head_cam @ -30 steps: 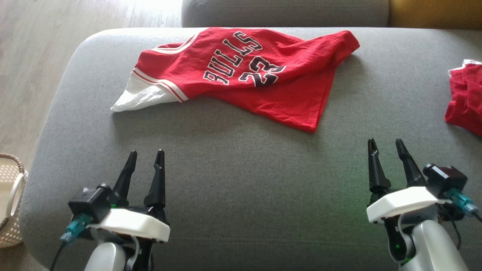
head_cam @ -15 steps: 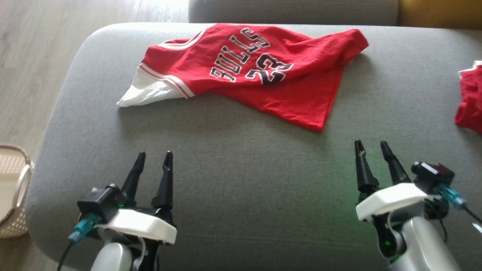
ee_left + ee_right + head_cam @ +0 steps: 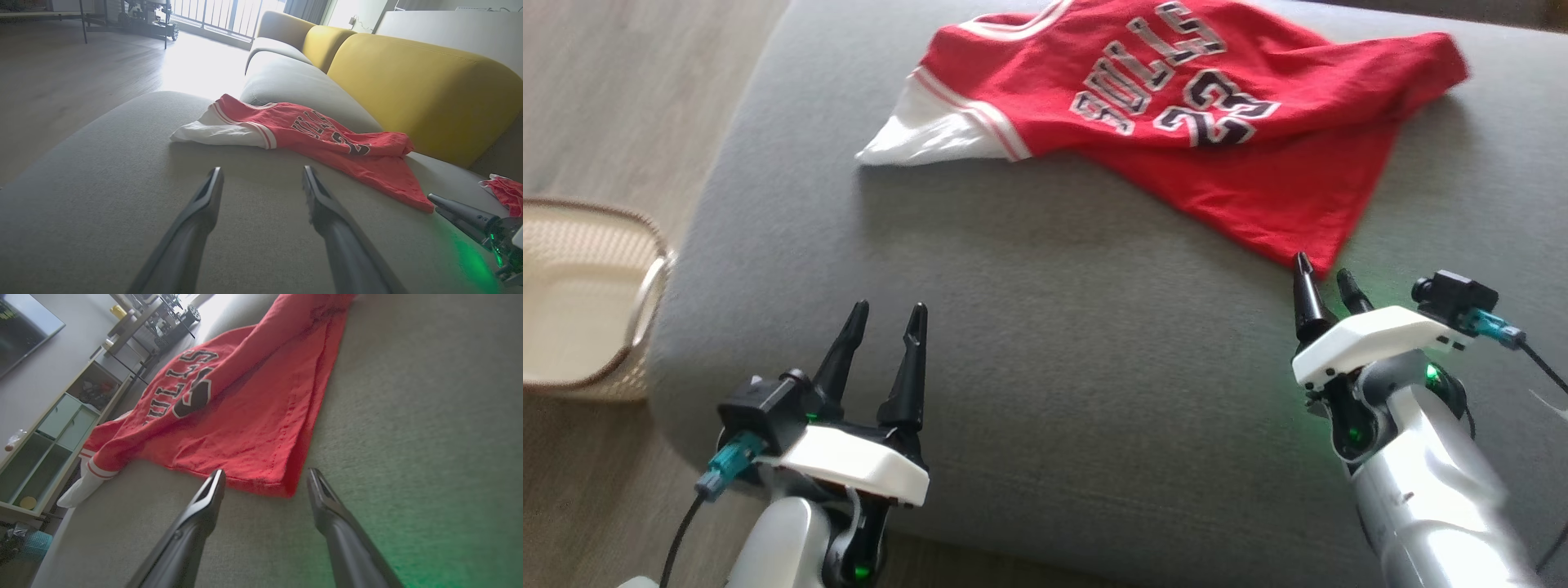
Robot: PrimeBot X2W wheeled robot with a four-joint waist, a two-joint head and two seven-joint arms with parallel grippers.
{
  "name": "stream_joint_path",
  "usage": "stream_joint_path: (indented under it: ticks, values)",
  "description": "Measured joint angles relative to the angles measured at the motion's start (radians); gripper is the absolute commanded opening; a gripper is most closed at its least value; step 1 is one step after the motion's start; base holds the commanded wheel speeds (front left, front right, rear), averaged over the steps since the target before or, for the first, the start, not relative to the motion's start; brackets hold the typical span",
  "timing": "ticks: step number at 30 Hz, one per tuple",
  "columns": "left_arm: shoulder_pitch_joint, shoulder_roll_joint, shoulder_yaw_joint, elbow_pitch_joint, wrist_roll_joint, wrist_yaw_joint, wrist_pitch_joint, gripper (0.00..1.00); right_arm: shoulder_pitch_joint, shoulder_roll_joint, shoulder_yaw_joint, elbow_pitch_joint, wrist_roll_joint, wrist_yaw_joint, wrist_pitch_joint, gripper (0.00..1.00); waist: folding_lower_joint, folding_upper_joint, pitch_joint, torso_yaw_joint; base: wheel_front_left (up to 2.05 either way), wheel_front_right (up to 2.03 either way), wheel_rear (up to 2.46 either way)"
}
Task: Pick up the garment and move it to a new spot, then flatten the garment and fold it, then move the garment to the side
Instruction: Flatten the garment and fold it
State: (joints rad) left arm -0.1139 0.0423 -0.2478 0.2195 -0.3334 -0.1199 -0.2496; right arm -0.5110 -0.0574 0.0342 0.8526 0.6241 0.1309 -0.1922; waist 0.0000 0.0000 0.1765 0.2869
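Grey sofa cushion (image 3: 1045,367) carries red Bulls jersey (image 3: 1258,163) at 1 o'clock, rumpled. Right jaws at 4 o'clock spread wide, empty, tips just beside jersey's near corner. Left jaws at 7 o'clock likewise, well apart. Wicker basket (image 3: 652,282) at 9.

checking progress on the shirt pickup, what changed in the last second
The head camera swung, so the picture shifted. The right gripper moved forward to the near corner of the red jersey, still open, gripping nothing. The jersey lies unmoved on the grey cushion; the left gripper stayed open and back.
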Motion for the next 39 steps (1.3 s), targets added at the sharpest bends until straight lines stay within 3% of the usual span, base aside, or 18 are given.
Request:
stream_joint_path:
  ticks: [5, 11, 12, 13, 14, 20, 32, 39]
  values:
    - [0.0, 0.0, -0.002, 0.006, -0.004, 0.001, 0.0, 1.0, -0.091, -0.007, 0.025, 0.146, 0.023, 0.0, -0.034, 1.0, 0.0, 0.0, 0.024, 0.058, 0.0, 0.0, 0.0]
    - [0.0, 0.0, -0.002, 0.007, -0.004, 0.004, 0.0, 1.0, -0.151, -0.009, 0.067, 0.229, 0.039, 0.0, -0.056, 1.0, 0.0, 0.0, 0.027, 0.07, 0.0, 0.0, 0.0]
    - [0.0, 0.0, -0.002, 0.007, -0.005, 0.006, 0.0, 1.0, -0.158, -0.009, 0.072, 0.24, 0.039, 0.0, -0.056, 0.96, 0.0, 0.0, 0.028, 0.07, 0.0, 0.0, 0.0]
    - [0.0, 0.0, -0.002, 0.007, -0.005, 0.006, 0.0, 1.0, -0.164, -0.01, 0.078, 0.249, 0.039, 0.0, -0.061, 0.44, 0.0, 0.0, 0.029, 0.069, 0.0, 0.0, 0.0]
    - [0.0, 0.0, -0.003, 0.007, -0.005, 0.006, 0.0, 1.0, -0.172, -0.01, 0.085, 0.258, 0.038, 0.0, -0.063, 0.0, 0.0, 0.0, 0.03, 0.067, 0.0, 0.0, 0.0]
    - [0.0, 0.0, -0.003, 0.007, -0.005, 0.007, 0.0, 1.0, -0.181, -0.009, 0.076, 0.262, 0.001, 0.0, -0.063, 0.0, 0.0, 0.0, 0.027, 0.047, 0.0, 0.0, 0.0]
    - [0.003, 0.0, 0.021, 0.011, -0.004, 0.007, 0.0, 1.0, -0.076, -0.007, 0.087, 0.105, -0.176, 0.0, -0.063, 0.0, 0.0, 0.0, -0.029, -0.019, 0.0, 0.0, 0.0]
    - [0.031, 0.0, 0.055, 0.008, 0.0, 0.007, 0.0, 1.0, 0.001, -0.009, 0.005, 0.006, -0.288, 0.0, -0.043, 0.0, 0.0, 0.0, -0.077, -0.077, 0.0, 0.0, 0.0]
